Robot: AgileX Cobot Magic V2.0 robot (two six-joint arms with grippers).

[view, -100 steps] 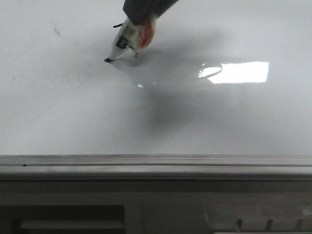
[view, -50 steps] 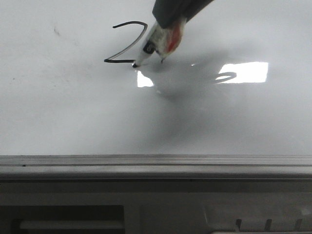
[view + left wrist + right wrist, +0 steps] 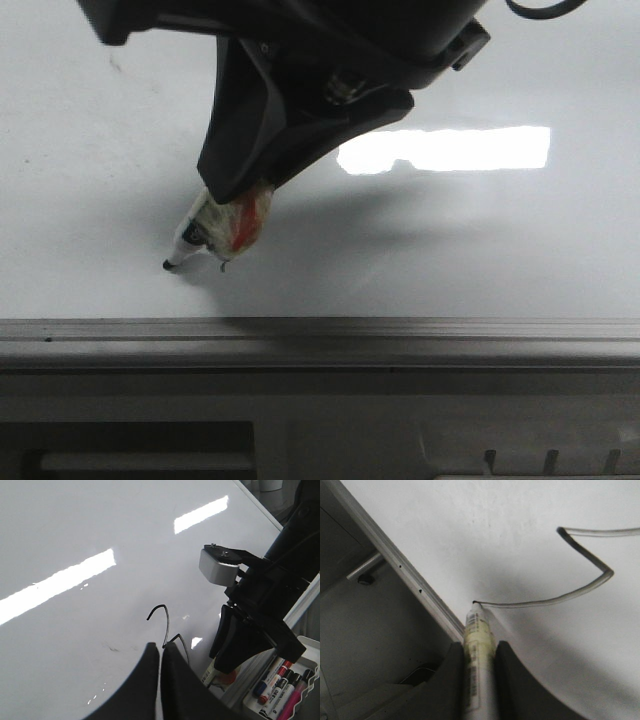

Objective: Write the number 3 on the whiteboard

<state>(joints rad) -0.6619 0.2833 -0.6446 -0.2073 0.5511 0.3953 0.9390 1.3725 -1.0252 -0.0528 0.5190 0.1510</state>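
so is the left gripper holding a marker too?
No. In the left wrist view the left gripper has its fingers closed together with nothing between them; only the right gripper clamps the marker.

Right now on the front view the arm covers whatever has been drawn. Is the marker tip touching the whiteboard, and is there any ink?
Observer: Yes. In the right wrist view the marker tip meets the whiteboard at the end of a black line.
Operator: What shape is the line?
Observer: The number 3 shows a sharp corner, then a long curved stroke to the tip. Its top runs out of that view.
Operator: And the other arm?
Observer: The left gripper is shut, holding nothing.
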